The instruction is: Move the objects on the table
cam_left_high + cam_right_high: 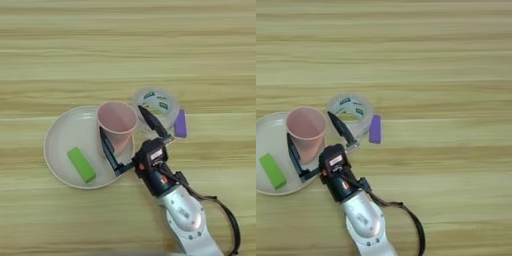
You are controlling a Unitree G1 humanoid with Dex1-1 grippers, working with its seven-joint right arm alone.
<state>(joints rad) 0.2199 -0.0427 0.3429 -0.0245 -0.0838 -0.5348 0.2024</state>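
Light wood-grain bench (125,45) fills the frame, streaks running left-right.

Pale round plate (62,132) sits left of centre, smooth, shallow rim. On it: green rectangular block (81,164) lying flat in the lower-left part, long axis diagonal from upper left to lower right. Pink paper cup (117,122) stands upright at the plate's right edge, mouth up, nothing visible inside.

Clear tape roll (156,105) with green-white label lies flat on the bench just right of the cup, hole facing up, near or touching the cup rim; cannot tell which. Small purple block (180,124) lies just right of the roll, close against it, long axis roughly vertical in the frame.

Right gripper (131,131) comes in from the bottom, silver forearm angled toward upper left, black cable looping at lower right. Its two black fingers are spread wide: left finger (108,148) over the plate beside the cup's lower left wall, the other (151,122) reaching over the tape roll's lower edge. Cup sits between them, not pinched as far as visible.
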